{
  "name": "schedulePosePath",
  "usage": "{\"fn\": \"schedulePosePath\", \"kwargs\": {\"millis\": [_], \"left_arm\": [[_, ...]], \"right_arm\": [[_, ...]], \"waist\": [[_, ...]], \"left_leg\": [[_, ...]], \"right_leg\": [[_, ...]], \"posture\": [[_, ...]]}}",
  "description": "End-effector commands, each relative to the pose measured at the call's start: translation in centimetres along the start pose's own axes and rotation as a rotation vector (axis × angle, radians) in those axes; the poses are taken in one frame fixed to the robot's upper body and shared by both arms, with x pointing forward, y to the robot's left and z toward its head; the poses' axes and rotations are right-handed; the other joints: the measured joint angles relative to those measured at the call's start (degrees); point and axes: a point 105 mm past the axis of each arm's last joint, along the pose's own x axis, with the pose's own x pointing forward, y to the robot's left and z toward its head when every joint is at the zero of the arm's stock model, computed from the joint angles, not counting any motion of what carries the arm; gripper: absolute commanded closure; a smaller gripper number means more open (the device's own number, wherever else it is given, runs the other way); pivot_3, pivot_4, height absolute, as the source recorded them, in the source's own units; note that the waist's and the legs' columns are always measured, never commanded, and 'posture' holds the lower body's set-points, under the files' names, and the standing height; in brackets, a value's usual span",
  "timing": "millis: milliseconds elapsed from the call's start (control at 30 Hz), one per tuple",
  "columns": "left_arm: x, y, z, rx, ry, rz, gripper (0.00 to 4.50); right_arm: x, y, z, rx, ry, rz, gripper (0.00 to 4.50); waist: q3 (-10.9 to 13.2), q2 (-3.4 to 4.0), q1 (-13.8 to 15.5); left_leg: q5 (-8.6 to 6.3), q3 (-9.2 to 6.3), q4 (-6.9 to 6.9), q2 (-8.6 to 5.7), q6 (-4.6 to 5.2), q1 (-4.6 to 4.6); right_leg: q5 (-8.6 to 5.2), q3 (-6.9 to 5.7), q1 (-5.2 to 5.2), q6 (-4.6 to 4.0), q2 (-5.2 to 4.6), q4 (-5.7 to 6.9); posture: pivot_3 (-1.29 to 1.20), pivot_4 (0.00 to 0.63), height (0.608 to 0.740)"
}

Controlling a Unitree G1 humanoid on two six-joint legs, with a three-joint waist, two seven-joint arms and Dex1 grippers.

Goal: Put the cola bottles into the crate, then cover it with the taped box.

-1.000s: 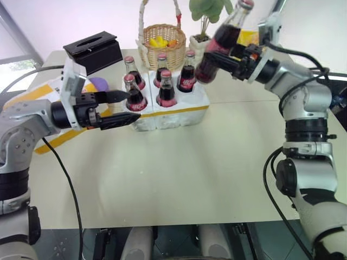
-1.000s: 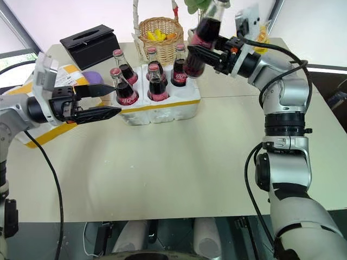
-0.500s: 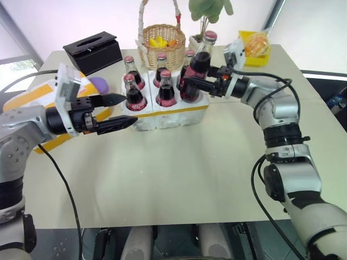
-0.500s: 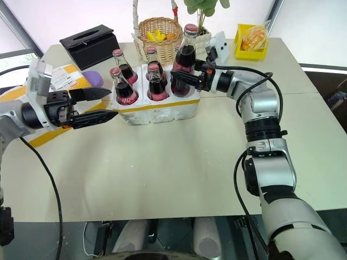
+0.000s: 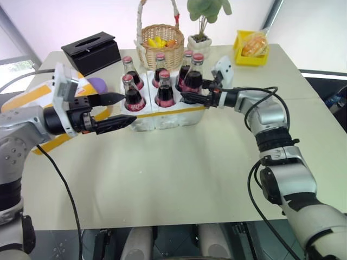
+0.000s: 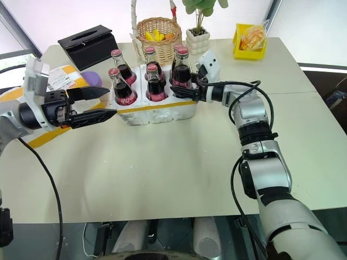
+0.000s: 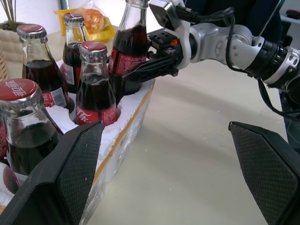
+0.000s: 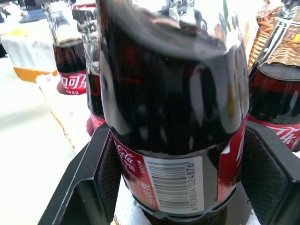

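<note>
Right jaws (image 5: 187,97) clamp sixth cola bottle (image 5: 193,79), being lowered into crate (image 5: 179,115) corner well | left jaws (image 5: 122,109) wide, empty — beside crate | risk: I retreat before release — bottle tips, crate drags.

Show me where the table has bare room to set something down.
The wide near half of the table, in front of the crate, is bare. So is the right side, below the yellow tray. The back is crowded: wicker basket, black tissue box, taped box.
</note>
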Motion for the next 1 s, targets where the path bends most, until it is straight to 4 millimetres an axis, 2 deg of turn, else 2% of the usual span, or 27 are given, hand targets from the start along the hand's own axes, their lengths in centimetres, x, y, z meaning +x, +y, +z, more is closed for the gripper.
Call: {"fn": "schedulePosePath", "kwargs": {"millis": [33, 67, 233, 333, 433, 533, 633, 733, 867, 900, 1000], "left_arm": [[-0.3, -0.1, 1.4, 0.048, -0.023, 0.001, 0.00], [-0.3, -0.1, 1.4, 0.048, -0.023, 0.001, 0.00], [-0.5, -0.1, 1.2, 0.047, -0.021, 0.017, 0.00], [-1.0, 0.1, 1.2, 0.049, -0.022, 0.045, 0.00], [-1.8, 0.4, 1.1, 0.062, -0.018, 0.103, 0.00], [-3.4, 1.1, 1.2, 0.115, 0.003, 0.220, 0.00], [-6.1, 2.1, 1.4, 0.206, 0.059, 0.392, 0.00], [-9.5, 2.4, 1.1, 0.253, 0.119, 0.541, 0.00], [-13.3, 2.5, -0.1, 0.329, 0.255, 0.712, 0.00], [-15.1, 2.7, -1.0, 0.376, 0.345, 0.791, 0.00], [-18.4, 2.4, -2.7, 0.449, 0.518, 0.925, 0.00]], "right_arm": [[0.8, 0.1, 0.8, 0.002, -0.028, -0.009, 0.35], [0.8, -0.1, 0.7, 0.003, -0.025, -0.024, 0.06], [0.3, -0.9, 0.9, 0.019, -0.035, -0.075, 0.06], [-0.4, -1.2, 1.7, -0.010, -0.045, -0.078, 0.06], [-1.7, -1.0, 3.1, -0.050, -0.053, -0.048, 0.06], [-4.0, -0.3, 4.4, -0.121, -0.043, 0.001, 0.06], [-7.4, 0.0, 5.4, -0.191, -0.003, 0.023, 0.06], [-10.7, 0.3, 5.6, -0.220, 0.049, 0.049, 0.06], [-13.0, 1.0, 5.8, -0.223, 0.065, 0.080, 0.06], [-13.7, 0.9, 5.9, -0.186, 0.069, 0.072, 0.06], [-14.7, 1.3, 6.2, -0.169, 0.064, 0.088, 0.06]], "waist": [[0.00, 0.00, -0.06], [0.00, 0.00, -0.02], [-0.02, -0.03, 0.13], [-0.02, -0.03, 0.12], [-0.01, -0.02, 0.13], [-0.01, -0.02, 0.14], [-0.02, -0.03, 0.22], [-0.01, -0.02, 0.23], [-0.02, -0.03, 0.00], [-0.02, -0.03, -0.08], [-0.02, -0.04, 0.13]], "left_leg": [[0.00, 0.00, 0.00, 0.00, 0.00, 0.01], [0.00, 0.00, 0.00, 0.01, 0.00, 0.02], [0.01, 0.00, 0.09, 0.01, -0.01, 0.02], [0.01, 0.00, 0.10, 0.01, -0.01, 0.02], [0.01, -0.01, 0.07, 0.01, -0.01, 0.02], [0.00, -0.01, 0.01, 0.01, -0.01, 0.01], [0.00, -0.01, -0.02, 0.01, -0.01, 0.01], [-0.01, 0.02, -0.03, 0.02, -0.01, 0.01], [-0.01, 0.13, 0.00, 0.11, -0.01, 0.08], [-0.01, 0.18, 0.02, 0.18, -0.01, 0.13], [-0.02, 0.31, 0.01, 0.29, -0.02, 0.20]], "right_leg": [[0.00, 0.00, 0.00, 0.00, 0.00, 0.00], [0.00, 0.00, 0.00, 0.00, 0.01, 0.01], [0.01, 0.00, 0.04, -0.01, 0.01, 0.02], [0.01, 0.00, 0.04, -0.01, 0.01, 0.02], [0.01, 0.00, 0.04, -0.01, 0.01, 0.02], [0.00, 0.00, 0.03, -0.01, 0.01, -0.02], [-0.01, 0.00, 0.02, -0.01, 0.01, -0.03], [-0.02, 0.00, 0.02, -0.02, 0.00, -0.08], [-0.14, 0.00, 0.05, -0.26, -0.01, -0.10], [-0.11, 0.00, 0.05, -0.33, 0.00, -0.11], [-0.08, 0.03, 0.05, -0.43, 0.04, -0.11]], "posture": [[0.00, 0.150, 0.740], [0.00, 0.150, 0.740], [0.00, 0.150, 0.740], [0.00, 0.150, 0.740], [0.00, 0.150, 0.740], [0.00, 0.150, 0.740], [0.00, 0.150, 0.740], [0.00, 0.150, 0.740], [0.00, 0.150, 0.740], [0.00, 0.150, 0.740], [0.00, 0.150, 0.740]]}}
